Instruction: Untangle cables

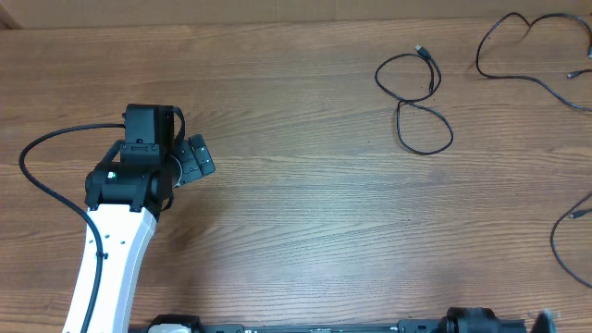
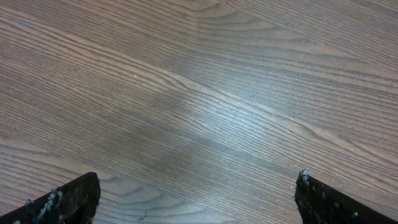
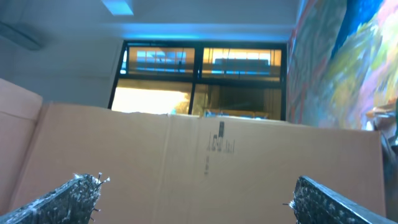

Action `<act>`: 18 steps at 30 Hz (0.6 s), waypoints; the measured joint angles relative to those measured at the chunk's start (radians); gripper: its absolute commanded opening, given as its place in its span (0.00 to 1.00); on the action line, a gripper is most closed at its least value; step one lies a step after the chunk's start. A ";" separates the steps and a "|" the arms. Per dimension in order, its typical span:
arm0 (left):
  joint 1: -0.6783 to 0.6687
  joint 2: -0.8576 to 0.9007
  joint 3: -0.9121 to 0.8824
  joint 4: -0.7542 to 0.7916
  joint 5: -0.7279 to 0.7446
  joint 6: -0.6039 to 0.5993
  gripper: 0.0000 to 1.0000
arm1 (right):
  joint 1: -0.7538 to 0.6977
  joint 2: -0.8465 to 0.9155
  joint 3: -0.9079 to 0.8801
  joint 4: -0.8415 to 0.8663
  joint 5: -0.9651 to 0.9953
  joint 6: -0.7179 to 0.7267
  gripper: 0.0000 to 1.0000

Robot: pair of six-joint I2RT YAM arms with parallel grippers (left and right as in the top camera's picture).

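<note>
Two thin black cables lie at the far right of the table in the overhead view. One cable (image 1: 399, 104) forms a figure-eight loop with a small plug (image 1: 421, 48) at its top. The other cable (image 1: 479, 55) loops at the top right corner and runs off the right edge. My left gripper (image 1: 199, 159) is far to the left of both, open and empty over bare wood (image 2: 196, 186). My right gripper (image 3: 196, 186) is open and empty, facing a cardboard wall; it does not show in the overhead view.
Another thin black cord (image 1: 555, 242) with a small plug (image 1: 578, 215) curves in from the right edge. A thicker arm wire (image 1: 42, 148) loops left of the left arm. The right arm's base (image 1: 481, 322) sits at the bottom edge.
</note>
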 measured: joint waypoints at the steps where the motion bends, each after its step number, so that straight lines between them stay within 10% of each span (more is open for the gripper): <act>1: 0.000 0.000 0.000 0.000 0.000 0.000 1.00 | 0.001 -0.009 0.003 -0.001 0.000 0.000 1.00; 18: 0.000 0.000 0.000 0.000 0.000 0.000 1.00 | 0.001 -0.085 0.307 -0.140 0.000 0.000 1.00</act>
